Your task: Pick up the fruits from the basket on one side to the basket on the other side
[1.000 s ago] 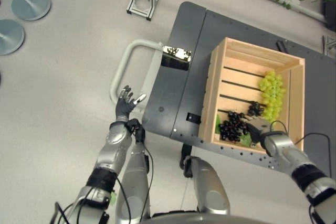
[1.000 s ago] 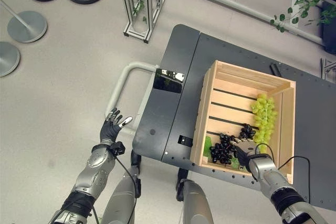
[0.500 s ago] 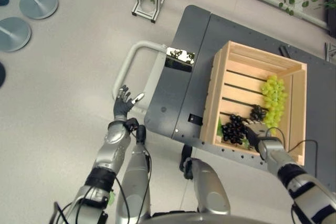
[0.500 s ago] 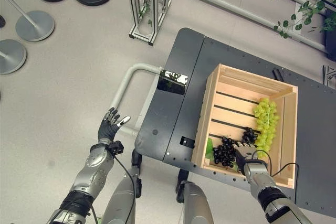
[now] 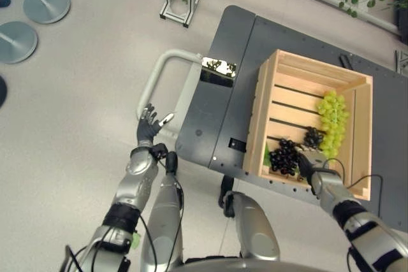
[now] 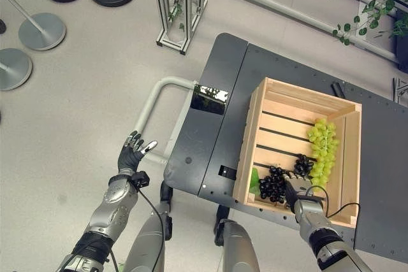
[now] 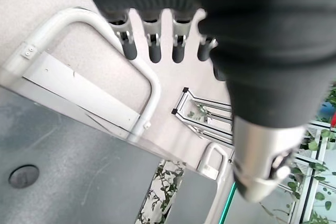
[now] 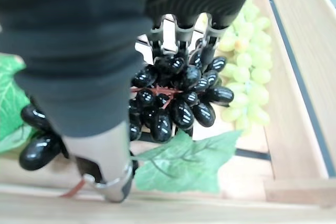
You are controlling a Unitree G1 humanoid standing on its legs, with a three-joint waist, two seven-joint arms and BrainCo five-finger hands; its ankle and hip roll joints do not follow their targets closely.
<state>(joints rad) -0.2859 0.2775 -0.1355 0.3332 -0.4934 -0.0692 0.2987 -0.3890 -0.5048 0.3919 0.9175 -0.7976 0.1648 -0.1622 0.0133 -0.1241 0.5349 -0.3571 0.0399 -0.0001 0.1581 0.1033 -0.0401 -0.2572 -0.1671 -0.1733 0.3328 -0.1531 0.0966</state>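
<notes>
Nearest, the right hand [image 6: 297, 194] reaches into the one wooden crate [image 6: 347, 157] on the dark tabletop [image 6: 210, 106], fingers spread over a bunch of shiny black grapes [image 8: 178, 100]. Two black bunches lie there, with green leaves [image 8: 181, 163]. Beyond them is one bunch of green grapes [image 6: 322, 144]. Off the tabletop, the left hand [image 6: 132, 155] is spread, holding nothing.

Crate [image 6: 255, 138] on cart [image 6: 210, 132]; grape bunches [image 6: 274, 183] inside, near corner.
</notes>
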